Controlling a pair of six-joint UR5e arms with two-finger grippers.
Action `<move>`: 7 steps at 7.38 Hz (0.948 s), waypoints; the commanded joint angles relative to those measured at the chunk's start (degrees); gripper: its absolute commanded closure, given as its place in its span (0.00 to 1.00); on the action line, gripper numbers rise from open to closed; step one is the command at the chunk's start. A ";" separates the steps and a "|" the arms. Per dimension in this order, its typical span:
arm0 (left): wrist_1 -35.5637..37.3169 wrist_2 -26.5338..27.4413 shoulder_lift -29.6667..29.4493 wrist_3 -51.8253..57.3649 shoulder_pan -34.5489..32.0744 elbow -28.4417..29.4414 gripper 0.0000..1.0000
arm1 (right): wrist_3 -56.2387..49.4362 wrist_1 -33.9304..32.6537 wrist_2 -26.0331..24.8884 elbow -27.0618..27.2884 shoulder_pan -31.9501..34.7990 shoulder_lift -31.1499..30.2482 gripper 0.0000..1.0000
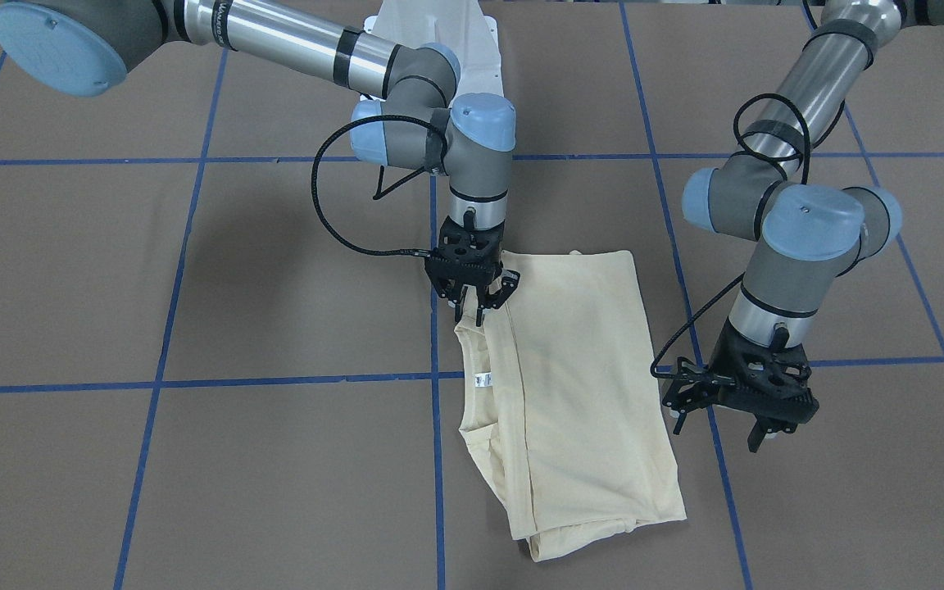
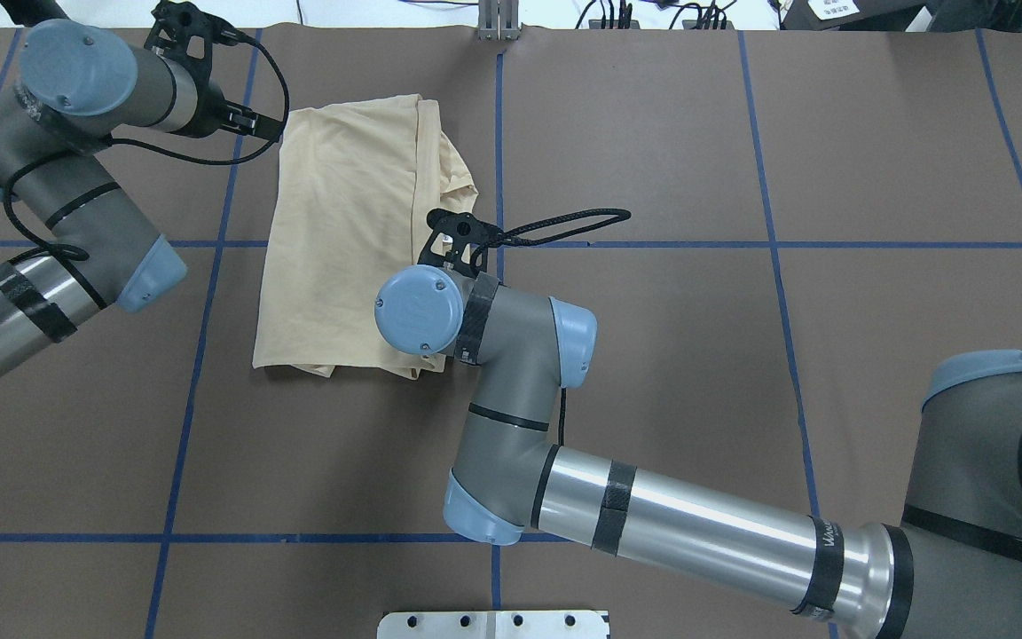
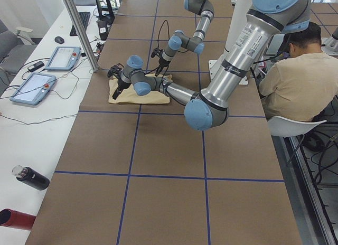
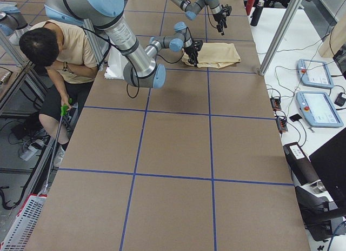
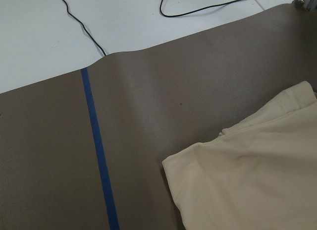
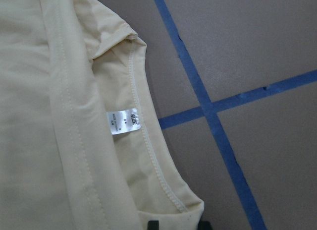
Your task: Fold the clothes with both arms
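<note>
The folded pale cream-yellow long-sleeved T-shirt [image 1: 587,369] lies flat on the brown, blue-taped tabletop [image 1: 275,287]. The right black pincer [image 1: 472,310] stands at its neck edge, fingers apart astride the fabric. The left black pincer [image 1: 718,433], also spread apart, hangs just beside the opposite edge.

The right arm [image 1: 300,41] and left arm [image 1: 824,74] are polished silver tubes joined by matt grey housings with round light-blue caps, each dotted with small screws. Black bands ring the tubes, and dark lettering marks the right one. Black braided cables [image 1: 320,205] loop to the black, perforated right tool [image 1: 476,310] and left tool [image 1: 722,426].
</note>
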 commanded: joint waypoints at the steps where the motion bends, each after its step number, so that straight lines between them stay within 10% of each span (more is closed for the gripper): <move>1: 0.00 0.00 0.10 0.00 0.00 -0.14 0.00 | -1.65 -1.67 0.00 0.09 0.07 0.00 1.00; 3: 0.00 -0.08 0.10 -0.09 0.00 -0.14 0.00 | -2.54 -4.21 0.43 3.40 0.25 -1.22 1.00; 7: 0.00 -0.08 0.01 -1.06 0.26 -0.14 0.00 | -2.46 -8.89 -1.66 34.93 -5.35 -26.24 1.00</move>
